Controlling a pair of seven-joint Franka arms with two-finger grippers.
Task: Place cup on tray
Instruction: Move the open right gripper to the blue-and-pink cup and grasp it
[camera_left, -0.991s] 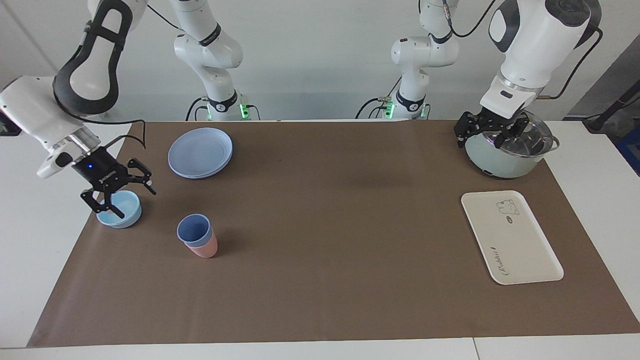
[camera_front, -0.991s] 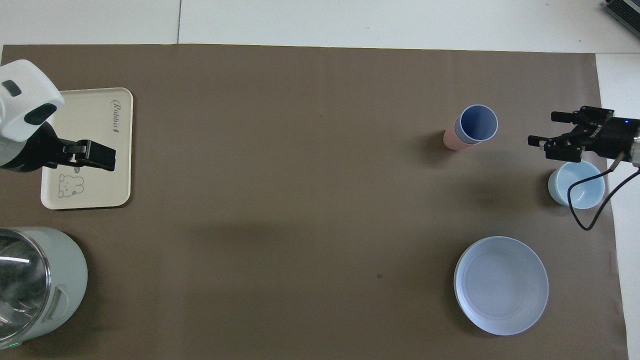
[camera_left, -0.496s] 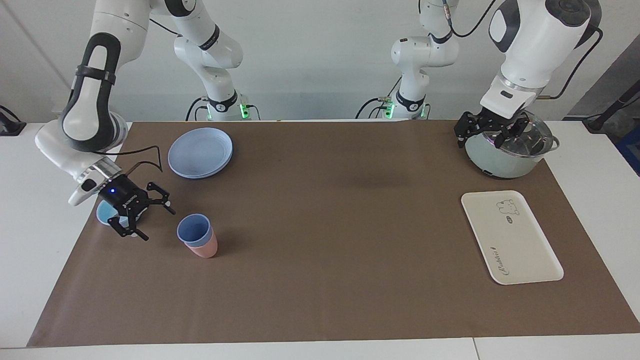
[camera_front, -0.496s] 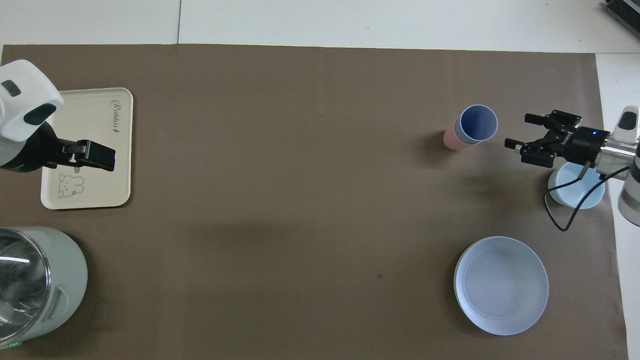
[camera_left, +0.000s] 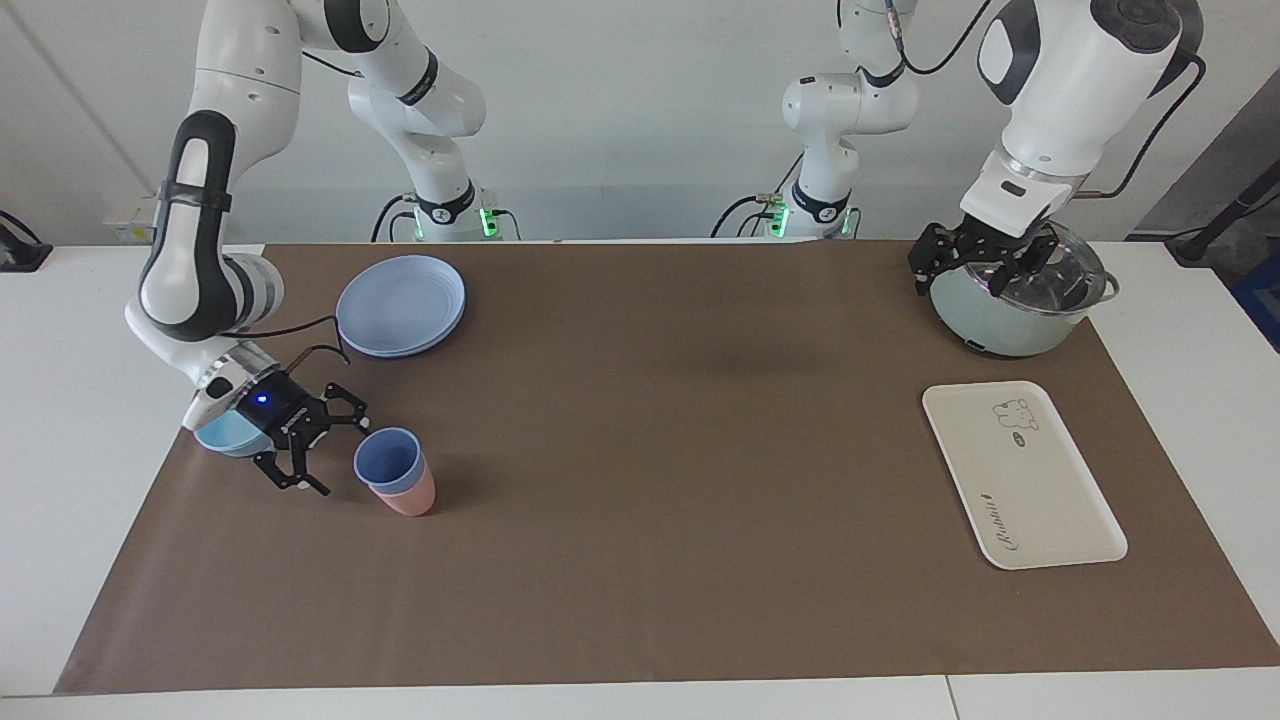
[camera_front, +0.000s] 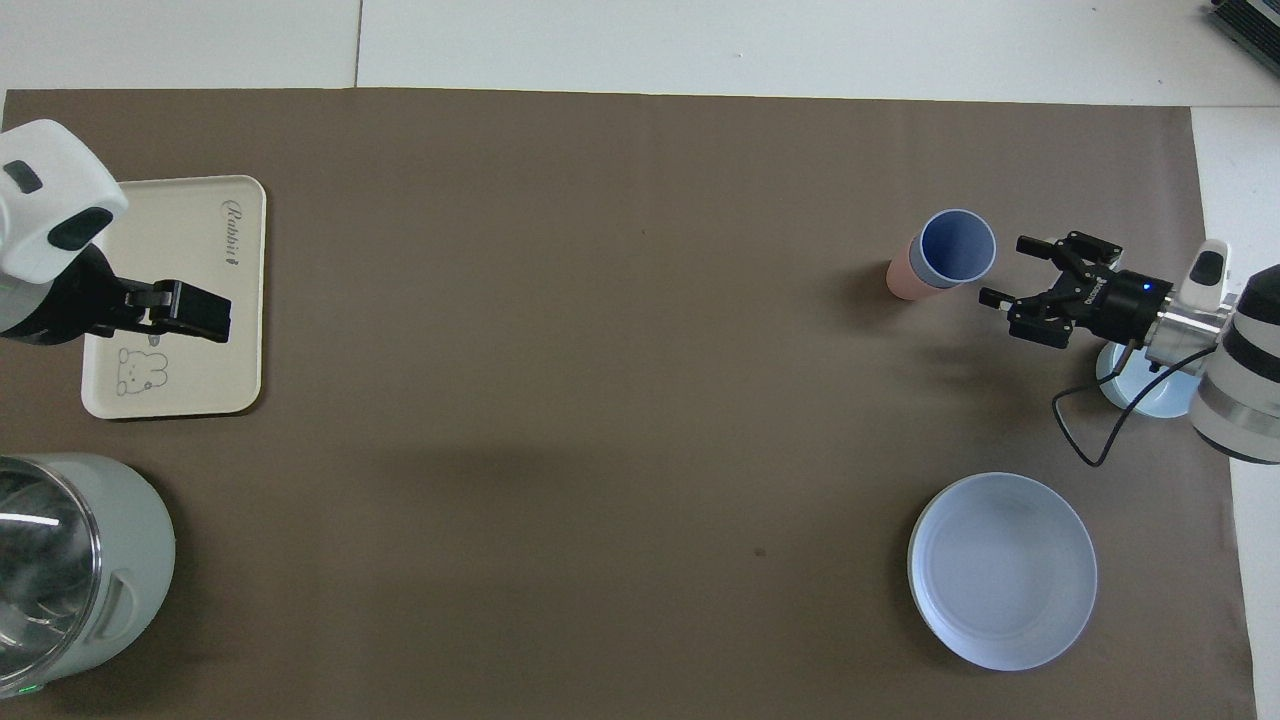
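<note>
The periwinkle-blue cup (camera_left: 385, 460) (camera_front: 957, 248) stands upright, nested inside a salmon-pink cup (camera_left: 412, 498) (camera_front: 901, 281), toward the right arm's end of the brown mat. My right gripper (camera_left: 337, 456) (camera_front: 1004, 270) is low and open beside it, with its fingers pointing at the cup and a small gap left between them and it. The cream tray (camera_left: 1040, 500) (camera_front: 195, 260) with the bear drawing lies flat toward the left arm's end. My left gripper (camera_left: 972, 268) (camera_front: 205, 312) hangs open and empty, raised near the tray.
A pale-green pot (camera_left: 1000, 320) (camera_front: 90, 560) with a glass lid sits nearer to the robots than the tray. A round blue plate (camera_left: 400, 305) (camera_front: 1000, 570) and a light-blue bowl (camera_left: 222, 436) (camera_front: 1125, 385), partly covered by the right wrist, sit near the cups.
My right gripper has swung down from over the bowl toward the nested cups, staying open. The left arm has not moved.
</note>
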